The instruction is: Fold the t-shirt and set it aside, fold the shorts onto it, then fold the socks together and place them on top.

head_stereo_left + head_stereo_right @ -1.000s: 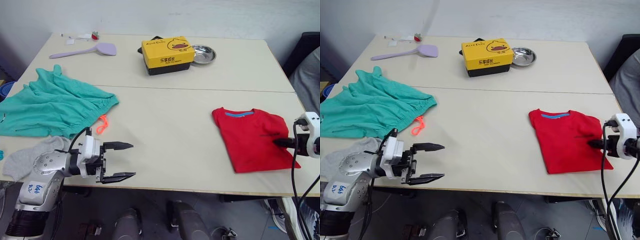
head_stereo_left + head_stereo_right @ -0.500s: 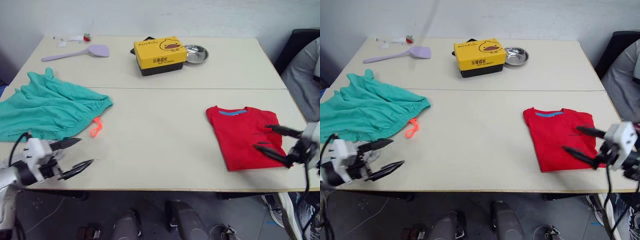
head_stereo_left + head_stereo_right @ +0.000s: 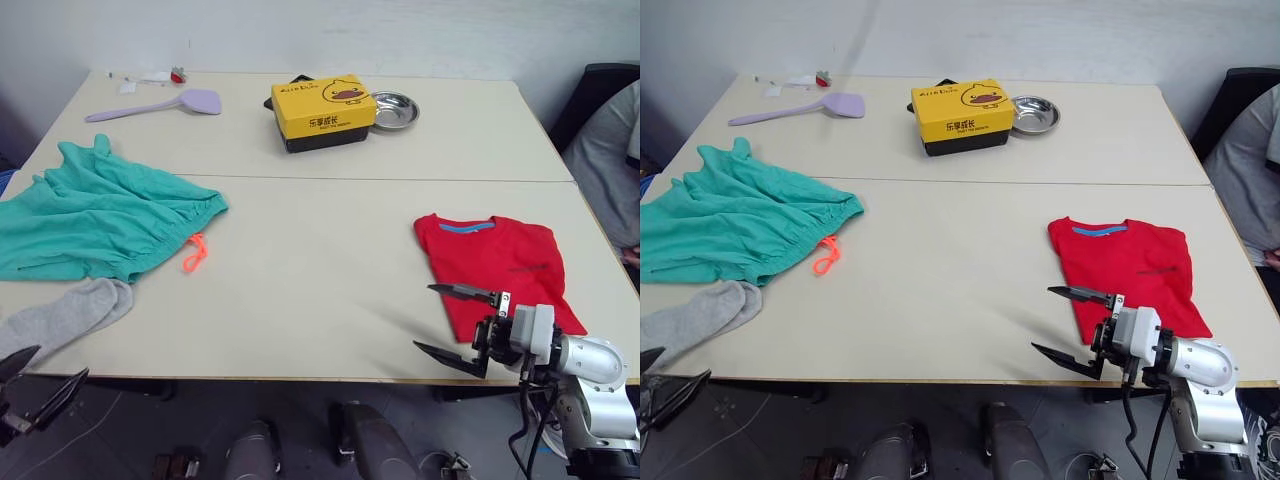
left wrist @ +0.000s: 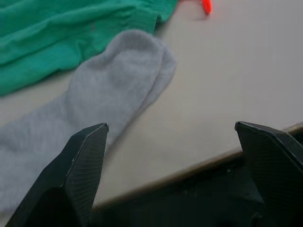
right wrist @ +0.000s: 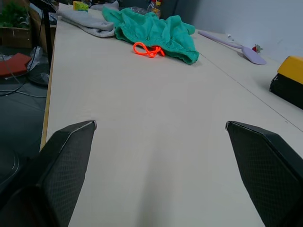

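Note:
The red t-shirt (image 3: 495,270) lies folded on the right side of the table. The teal shorts (image 3: 95,215) are spread out at the left, with the orange drawstring (image 3: 195,252) trailing off the waistband. Just in front of the shorts lie the grey socks (image 3: 65,315), near the table's front edge. My right gripper (image 3: 423,317) is open and empty at the front edge, just left of the t-shirt's near corner. My left gripper (image 3: 60,362) is open and empty, below the front left edge, close to the socks (image 4: 109,94).
At the back of the table (image 3: 320,250) stand a yellow box (image 3: 322,110) and a metal bowl (image 3: 393,110). A purple spatula (image 3: 160,103) lies at the far left. A person (image 3: 610,160) sits beyond the right edge.
My right gripper has opened, let go of the t-shirt and drawn back to the front edge. My left gripper has pulled back off the table, uncovering the socks. The camera has shifted.

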Robot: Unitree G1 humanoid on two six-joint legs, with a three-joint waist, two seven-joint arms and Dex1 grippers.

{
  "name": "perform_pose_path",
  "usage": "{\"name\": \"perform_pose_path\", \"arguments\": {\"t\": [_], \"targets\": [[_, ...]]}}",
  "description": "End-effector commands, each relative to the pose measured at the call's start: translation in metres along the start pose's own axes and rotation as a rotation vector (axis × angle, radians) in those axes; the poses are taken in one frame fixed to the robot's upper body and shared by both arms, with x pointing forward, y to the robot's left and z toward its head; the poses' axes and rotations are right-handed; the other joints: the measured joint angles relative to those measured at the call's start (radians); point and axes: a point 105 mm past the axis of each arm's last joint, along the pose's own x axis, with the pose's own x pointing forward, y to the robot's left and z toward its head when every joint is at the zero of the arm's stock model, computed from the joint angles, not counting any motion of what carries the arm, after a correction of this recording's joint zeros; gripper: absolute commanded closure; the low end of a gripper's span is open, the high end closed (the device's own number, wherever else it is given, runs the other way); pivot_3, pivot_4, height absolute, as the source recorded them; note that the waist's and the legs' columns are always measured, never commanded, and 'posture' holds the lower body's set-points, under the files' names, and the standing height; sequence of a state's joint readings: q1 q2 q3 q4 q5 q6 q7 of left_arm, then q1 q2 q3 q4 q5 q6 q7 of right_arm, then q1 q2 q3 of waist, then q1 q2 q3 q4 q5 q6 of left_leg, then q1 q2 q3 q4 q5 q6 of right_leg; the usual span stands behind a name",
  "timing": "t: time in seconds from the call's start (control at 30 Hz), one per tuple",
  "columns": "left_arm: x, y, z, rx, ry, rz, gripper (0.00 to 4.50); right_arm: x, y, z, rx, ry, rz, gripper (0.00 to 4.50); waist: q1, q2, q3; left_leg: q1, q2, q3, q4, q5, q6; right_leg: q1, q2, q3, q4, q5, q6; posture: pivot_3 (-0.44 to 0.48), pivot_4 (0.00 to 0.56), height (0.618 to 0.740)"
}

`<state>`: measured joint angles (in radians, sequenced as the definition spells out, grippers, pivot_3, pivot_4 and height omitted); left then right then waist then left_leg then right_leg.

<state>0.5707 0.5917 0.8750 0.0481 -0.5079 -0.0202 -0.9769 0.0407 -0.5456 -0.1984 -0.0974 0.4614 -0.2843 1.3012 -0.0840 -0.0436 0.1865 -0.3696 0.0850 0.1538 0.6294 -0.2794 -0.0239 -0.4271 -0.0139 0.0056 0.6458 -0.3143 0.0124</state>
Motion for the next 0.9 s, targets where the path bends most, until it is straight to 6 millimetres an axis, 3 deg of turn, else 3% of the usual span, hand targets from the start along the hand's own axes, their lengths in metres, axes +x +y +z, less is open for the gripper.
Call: {"name": "perform_pose_path", "arguments": {"t": [0.03,0.17,0.3,0.43,0.57,0.7,0.8,0.9], "targets": [[-0.015,0.011,0.006,-0.017,-0.019,0.078,0.00,0.002,-0.001,0.004,-0.006,-0.024,-0.002,0.01,0.001,-0.003,-0.002,0.000,0.000,-0.001,0.000,0.000,0.000,0.000,0.000,0.000,0.000,-0.001,-0.001,0.000,0.150,0.740],[-0.001,0.009,0.023,-0.001,-0.040,0.030,0.00,0.006,-0.001,0.012,0.002,-0.047,0.013,0.01,0.002,-0.006,-0.004,0.000,0.000,-0.003,0.001,-0.003,-0.005,0.001,0.000,-0.001,0.000,-0.002,-0.005,0.000,0.150,0.740],[0.031,0.013,0.056,0.046,-0.054,-0.036,0.00,0.016,-0.006,0.031,0.004,-0.090,0.004,0.01,0.004,-0.007,-0.004,0.000,0.000,-0.003,0.001,-0.002,-0.004,0.001,0.000,-0.001,0.000,-0.001,-0.006,0.000,0.150,0.740],[0.068,0.009,0.074,0.099,0.011,-0.115,0.00,0.024,-0.003,0.036,0.008,-0.095,0.022,0.01,0.004,-0.008,-0.005,0.000,0.000,-0.004,0.001,-0.001,-0.005,0.001,0.000,-0.001,0.000,0.001,-0.007,0.000,0.150,0.740],[0.109,0.007,0.083,0.153,0.097,-0.174,0.00,0.028,-0.002,0.034,0.010,-0.089,0.032,0.01,0.003,-0.007,-0.005,0.000,-0.001,-0.003,0.000,-0.001,-0.005,0.001,0.000,-0.001,0.002,0.004,-0.001,0.000,0.150,0.740],[0.143,0.018,0.086,0.220,0.195,-0.155,0.00,0.030,-0.004,0.033,0.018,-0.076,0.022,0.01,0.004,-0.007,-0.005,0.000,0.000,-0.003,0.000,0.001,-0.004,-0.002,0.001,-0.001,0.007,0.004,0.001,0.000,0.150,0.740],[0.160,0.034,0.085,0.274,0.276,-0.113,0.00,0.030,-0.008,0.033,0.025,-0.063,0.003,0.01,0.002,-0.007,-0.005,0.001,0.001,-0.003,-0.001,0.001,-0.006,-0.003,0.004,-0.001,0.009,0.003,-0.001,0.000,0.150,0.740],[0.172,0.035,0.088,0.301,0.279,-0.146,0.19,0.027,-0.007,0.032,0.032,-0.049,-0.015,0.00,0.002,-0.007,-0.005,0.001,0.002,-0.003,-0.001,0.001,-0.008,-0.004,0.005,-0.001,0.010,0.002,-0.002,0.000,0.150,0.740]]}}
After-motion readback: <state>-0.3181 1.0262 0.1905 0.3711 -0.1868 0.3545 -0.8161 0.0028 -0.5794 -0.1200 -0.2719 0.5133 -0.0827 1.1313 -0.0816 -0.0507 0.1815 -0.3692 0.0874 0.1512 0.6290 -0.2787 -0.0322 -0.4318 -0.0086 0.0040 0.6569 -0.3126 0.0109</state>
